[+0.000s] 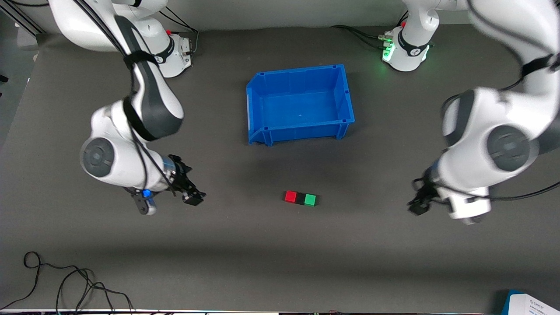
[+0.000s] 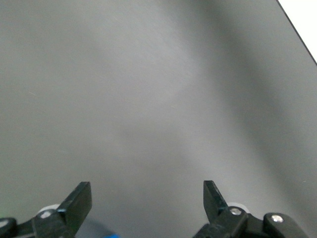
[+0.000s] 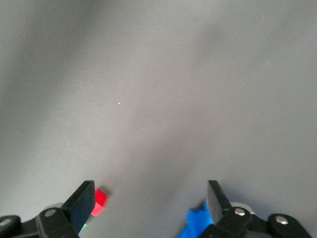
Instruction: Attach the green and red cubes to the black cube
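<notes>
The red cube (image 1: pixel 290 196), the black cube (image 1: pixel 300 198) and the green cube (image 1: pixel 310 200) lie in one touching row on the dark table, black in the middle, nearer to the front camera than the blue bin. My right gripper (image 1: pixel 194 197) is open and empty over bare table, beside the row toward the right arm's end. In the right wrist view (image 3: pixel 148 198) the red cube (image 3: pixel 100 202) shows beside one finger (image 3: pixel 84 198), with a sliver of green (image 3: pixel 83 228). My left gripper (image 1: pixel 418 205) is open and empty (image 2: pixel 147 198) over bare table toward the left arm's end.
An empty blue bin (image 1: pixel 299 129) stands at the table's middle, farther from the front camera than the cubes; its corner shows in the right wrist view (image 3: pixel 195 223). Black cables (image 1: pixel 65 280) lie near the front edge. A white and blue box (image 1: pixel 531 304) sits at the front corner.
</notes>
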Controlling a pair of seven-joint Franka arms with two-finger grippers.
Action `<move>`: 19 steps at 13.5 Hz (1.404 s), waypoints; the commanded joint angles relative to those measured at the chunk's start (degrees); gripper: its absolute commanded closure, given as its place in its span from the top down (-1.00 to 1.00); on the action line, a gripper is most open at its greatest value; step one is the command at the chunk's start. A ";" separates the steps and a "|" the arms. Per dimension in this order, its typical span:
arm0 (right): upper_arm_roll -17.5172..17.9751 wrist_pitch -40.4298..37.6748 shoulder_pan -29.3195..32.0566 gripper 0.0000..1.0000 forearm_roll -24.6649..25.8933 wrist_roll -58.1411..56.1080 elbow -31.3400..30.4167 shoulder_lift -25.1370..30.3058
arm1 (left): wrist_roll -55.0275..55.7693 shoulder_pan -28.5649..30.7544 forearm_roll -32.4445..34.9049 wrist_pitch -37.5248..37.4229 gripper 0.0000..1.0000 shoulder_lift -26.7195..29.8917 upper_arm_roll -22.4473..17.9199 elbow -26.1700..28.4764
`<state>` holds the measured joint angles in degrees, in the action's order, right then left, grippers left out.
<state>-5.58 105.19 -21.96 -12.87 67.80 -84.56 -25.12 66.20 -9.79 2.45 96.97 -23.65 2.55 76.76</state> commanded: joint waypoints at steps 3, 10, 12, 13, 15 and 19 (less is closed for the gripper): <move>-4.60 -6.99 -0.80 1.00 4.69 -11.27 -6.93 10.35 | -20.72 9.15 -0.87 -12.05 1.00 9.92 0.26 1.90; -8.65 -11.67 -0.89 0.99 4.87 -26.82 -10.70 17.03 | -41.15 16.47 -0.78 -22.10 1.00 12.05 0.08 -5.04; -9.80 -12.72 -0.89 0.99 5.22 -35.06 -11.32 17.83 | -41.50 15.24 -0.51 -21.57 1.00 11.52 0.78 -5.04; -10.67 -14.03 -0.89 0.99 5.22 -39.63 -11.15 17.83 | -41.59 14.11 -0.60 -21.65 1.00 11.52 1.75 -4.95; -11.99 -15.09 -0.89 0.99 5.31 -41.26 -11.24 18.79 | -41.59 12.52 -0.25 -21.39 1.00 11.52 3.86 -4.95; -12.35 -15.10 -1.59 0.99 8.12 -42.75 -10.62 19.85 | -55.43 13.12 0.45 -21.30 1.00 11.43 4.48 -4.78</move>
<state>-17.42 90.04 -22.08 -6.70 26.78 -94.02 -7.33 18.86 2.37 2.18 75.99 -11.95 7.51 72.98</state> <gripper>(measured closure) 0.000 0.000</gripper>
